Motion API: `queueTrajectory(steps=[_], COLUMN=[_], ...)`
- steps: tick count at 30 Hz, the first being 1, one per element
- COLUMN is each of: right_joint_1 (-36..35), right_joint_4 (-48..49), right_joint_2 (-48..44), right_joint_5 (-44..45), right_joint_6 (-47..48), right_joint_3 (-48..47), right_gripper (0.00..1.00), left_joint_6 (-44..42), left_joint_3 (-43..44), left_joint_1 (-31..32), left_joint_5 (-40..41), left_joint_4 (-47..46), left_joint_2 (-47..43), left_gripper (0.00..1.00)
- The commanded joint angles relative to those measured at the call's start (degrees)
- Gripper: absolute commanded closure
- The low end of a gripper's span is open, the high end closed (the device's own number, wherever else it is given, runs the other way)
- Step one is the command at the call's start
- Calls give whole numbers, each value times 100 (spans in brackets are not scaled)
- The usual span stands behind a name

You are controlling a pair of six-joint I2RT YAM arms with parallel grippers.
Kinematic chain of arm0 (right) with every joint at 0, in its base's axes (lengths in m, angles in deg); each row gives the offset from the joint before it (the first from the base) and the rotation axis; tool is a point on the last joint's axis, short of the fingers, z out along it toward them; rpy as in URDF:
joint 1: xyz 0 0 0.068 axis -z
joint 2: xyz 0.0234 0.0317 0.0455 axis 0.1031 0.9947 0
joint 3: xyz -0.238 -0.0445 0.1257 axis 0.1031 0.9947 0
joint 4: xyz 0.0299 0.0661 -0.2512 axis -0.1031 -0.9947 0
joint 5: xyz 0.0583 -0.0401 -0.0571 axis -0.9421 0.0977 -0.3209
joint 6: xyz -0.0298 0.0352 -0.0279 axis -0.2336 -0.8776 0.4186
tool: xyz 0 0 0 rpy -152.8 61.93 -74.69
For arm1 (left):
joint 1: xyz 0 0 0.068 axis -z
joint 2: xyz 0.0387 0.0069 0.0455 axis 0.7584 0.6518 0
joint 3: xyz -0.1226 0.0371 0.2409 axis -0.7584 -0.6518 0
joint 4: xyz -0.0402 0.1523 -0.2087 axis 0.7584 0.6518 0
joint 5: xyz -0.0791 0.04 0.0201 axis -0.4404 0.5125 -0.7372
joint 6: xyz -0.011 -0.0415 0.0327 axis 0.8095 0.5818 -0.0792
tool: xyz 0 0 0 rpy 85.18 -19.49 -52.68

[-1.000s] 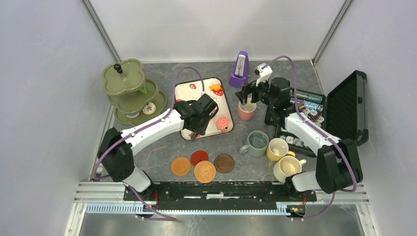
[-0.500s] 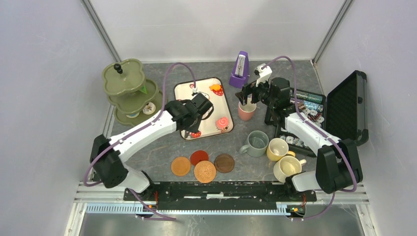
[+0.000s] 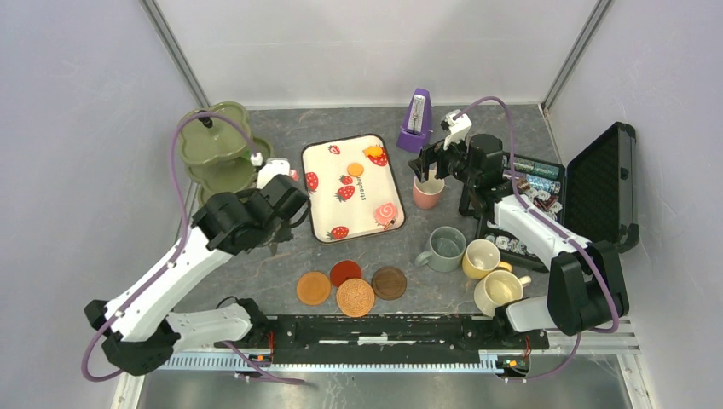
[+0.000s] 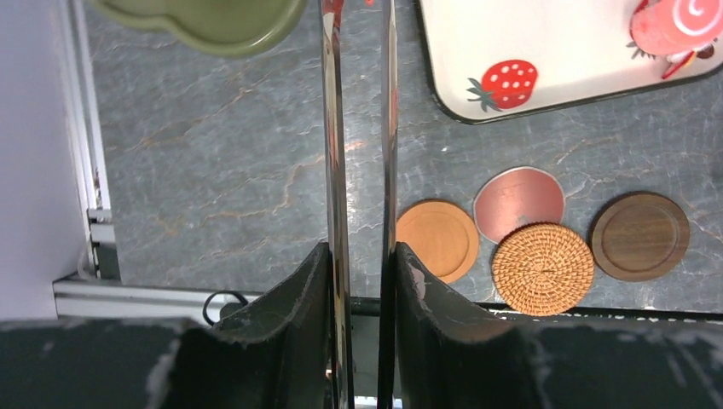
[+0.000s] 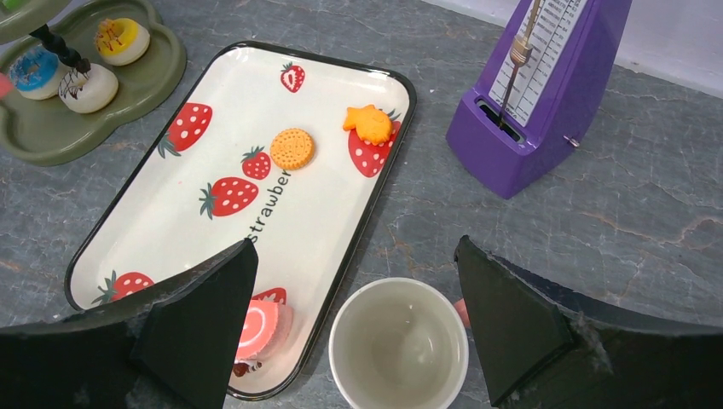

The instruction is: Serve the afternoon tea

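Left gripper (image 3: 274,183) hangs over the tabletop (image 3: 281,256), between the olive-green stand (image 3: 213,141) and the strawberry tray (image 3: 375,183), raised beside the stand's near right. Its fingers are clenched on a pair of metal tongs (image 4: 332,153). The blades run far past the fingers. A bit of red shows at their tips, cut off by the frame edge; cannot tell what it is.

Stand's lower tier carries three toy doughnuts: yellow (image 5: 121,40), blue (image 5: 38,64), white (image 5: 89,85).

On the tray: round biscuit (image 3: 355,169), orange fish-shaped pastry (image 3: 373,154) at the far end, pink roll (image 3: 388,211) at the near right corner.

Right gripper (image 3: 429,166) is released, jaws spread wide, directly above the pink mug (image 3: 428,194) just right of the tray; fingers apart from the rim.

Grey-green mug (image 3: 445,247), yellow mug (image 3: 482,257) and cream mug (image 3: 499,291) are clustered near right. Four coasters (image 3: 355,296) are grouped near centre.

Purple metronome (image 3: 417,119) is at far centre, and the black case (image 3: 597,183) lies open at the right.
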Motion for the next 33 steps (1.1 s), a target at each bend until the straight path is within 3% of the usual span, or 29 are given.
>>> queueTrajectory(steps=[1, 10, 18, 25, 33], right_joint_1=[24, 27, 25, 24, 25], right_joint_4=[99, 109, 136, 146, 135], right_joint_2=[-32, -23, 30, 90, 101], right_joint_5=[-5, -20, -54, -61, -59], right_joint_6=[38, 26, -3, -19, -17], right_joint_3=[-265, -264, -278, -280, -291], right_gripper=[6, 6, 6, 6, 6], left_joint_6=[796, 566, -619, -986, -1354], left_joint_3=[302, 595, 298, -223, -524], left_joint_1=[-4, -333, -1893, -2574, -3476], left_joint_5=[628, 964, 253, 335, -145], left_joint_4=[642, 757, -159, -892, -1837], left_joint_2=[-294, -289, -437, -514, -419], left_gripper=[73, 69, 69, 67, 67])
